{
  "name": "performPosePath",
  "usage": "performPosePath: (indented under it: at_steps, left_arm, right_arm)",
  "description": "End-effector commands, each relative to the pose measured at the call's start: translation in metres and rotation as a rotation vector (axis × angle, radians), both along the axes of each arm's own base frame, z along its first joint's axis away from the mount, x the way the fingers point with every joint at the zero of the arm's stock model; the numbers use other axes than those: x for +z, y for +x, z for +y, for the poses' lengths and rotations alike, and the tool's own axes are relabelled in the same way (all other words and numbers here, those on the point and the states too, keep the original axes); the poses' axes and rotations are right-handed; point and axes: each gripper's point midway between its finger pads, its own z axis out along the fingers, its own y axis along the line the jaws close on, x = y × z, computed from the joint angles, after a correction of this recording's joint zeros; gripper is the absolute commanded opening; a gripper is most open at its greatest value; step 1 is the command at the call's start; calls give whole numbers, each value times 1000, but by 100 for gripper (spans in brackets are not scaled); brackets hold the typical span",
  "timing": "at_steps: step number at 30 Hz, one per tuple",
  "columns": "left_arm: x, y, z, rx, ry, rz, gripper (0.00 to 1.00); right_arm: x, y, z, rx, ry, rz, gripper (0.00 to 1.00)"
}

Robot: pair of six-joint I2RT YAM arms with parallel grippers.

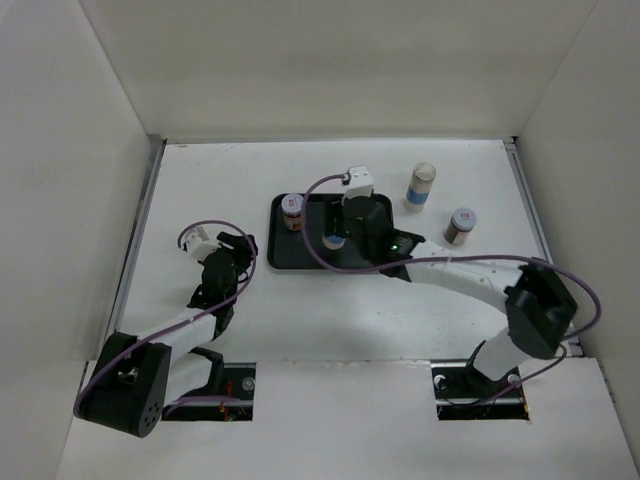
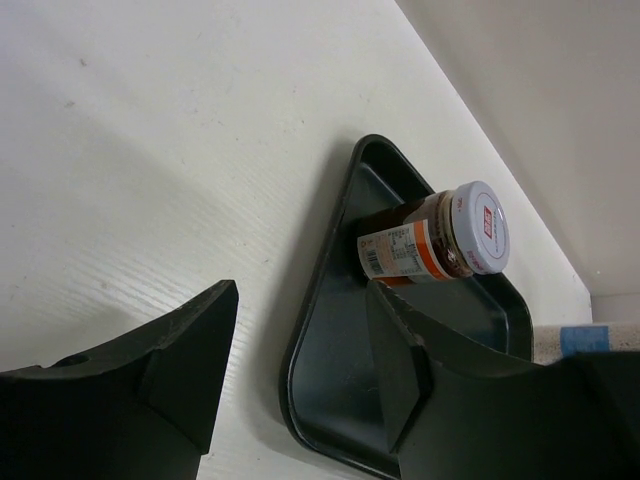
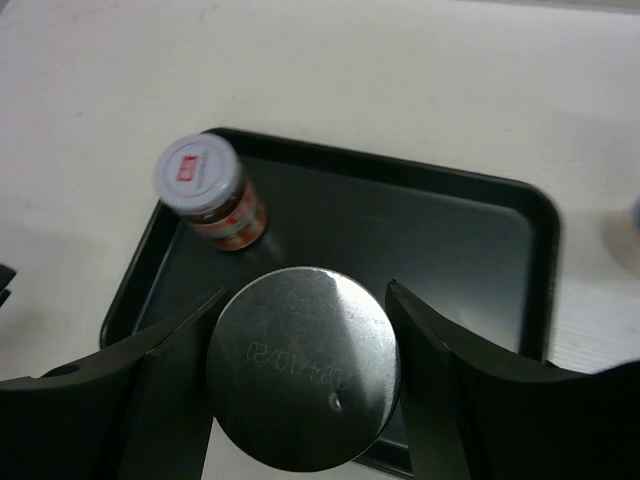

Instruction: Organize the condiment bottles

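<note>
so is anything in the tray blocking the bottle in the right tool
Nothing visible. The bottle in the right tool is over the tray; the white-lidded jar stands apart in its far left corner.

— What are your fingers doing?
— My left gripper (image 2: 300, 292) is hanging with its jaws apart, gripping nothing, above the white table (image 2: 180, 150), left of the black tray (image 2: 335, 390).
— And the tray?
— It's carrying a dark bottle (image 2: 430, 240) with a red-marked white lid, near its far corner.
</note>
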Motion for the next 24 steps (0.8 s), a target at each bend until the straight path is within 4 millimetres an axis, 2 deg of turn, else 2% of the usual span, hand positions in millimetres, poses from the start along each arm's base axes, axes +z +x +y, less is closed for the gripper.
performPosePath:
  at_steps: [1,5,7,10,12,14,17,20,24]
  left_arm:
    - [13,3,-1,0,-32,-54,52]
    - [11,4,-1,-3,-38,-47,52]
    - [12,4,0,-1,-34,-50,52]
    - [11,3,1,0,-40,-49,52]
    - [12,3,-2,-8,-38,-50,52]
    - [12,4,-1,-4,-34,-48,52]
    - [10,4,-2,-8,-41,-41,52]
    - [12,4,-1,-6,-35,-50,52]
    - [14,3,-2,-10,-43,-54,52]
  right_arm:
    - [59,7,67,100,146,-127,54]
    - [40,8,109,156,105,-114,54]
    - [20,4,126,180,70,-88,55]
    - [-4,2,139,196,36,-61,55]
    - [-12,-1,143,201,26,-51,59]
    - [-13,-2,143,200,22,-51,72]
    - [3,-6,136,200,39,-69,91]
    - [30,-16,117,198,78,-102,100]
    - [65,-1,49,101,141,-146,100]
